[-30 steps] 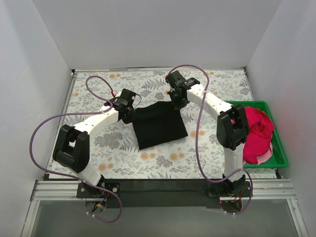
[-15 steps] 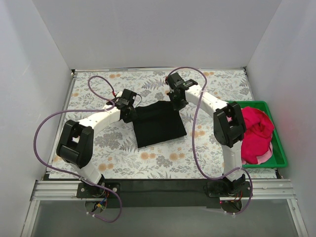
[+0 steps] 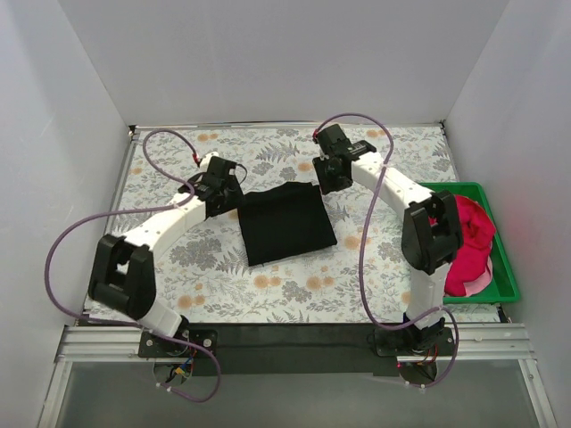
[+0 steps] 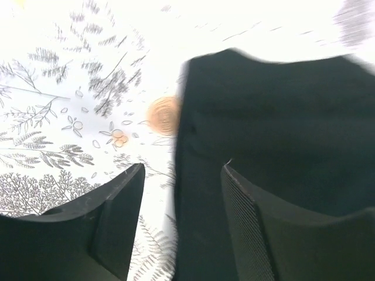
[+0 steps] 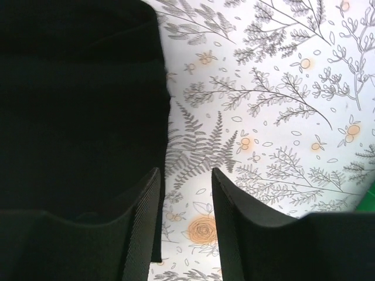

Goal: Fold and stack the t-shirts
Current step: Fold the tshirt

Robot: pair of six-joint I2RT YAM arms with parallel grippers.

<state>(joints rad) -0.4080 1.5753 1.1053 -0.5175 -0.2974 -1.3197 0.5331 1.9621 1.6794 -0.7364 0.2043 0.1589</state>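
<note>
A black t-shirt (image 3: 285, 223) lies folded into a flat rectangle in the middle of the floral table. My left gripper (image 3: 226, 189) hovers at its far left corner, jaws open, nothing between them; the left wrist view shows the black t-shirt (image 4: 275, 129) under and beyond the right finger (image 4: 258, 228). My right gripper (image 3: 332, 178) stands open just off the far right corner, over bare tablecloth beside the black t-shirt (image 5: 76, 105). A pinkish-red t-shirt (image 3: 468, 241) lies bunched in the green crate (image 3: 507, 267) at the right.
White walls close the table in on three sides. Purple cables loop from both arms above the table. The right arm's elbow (image 3: 431, 236) hangs over the crate's left edge.
Both grippers have opened and let go of the black t-shirt's far corners. Each has drawn back a little outward and toward the far side; the shirt lies flat where it was.
</note>
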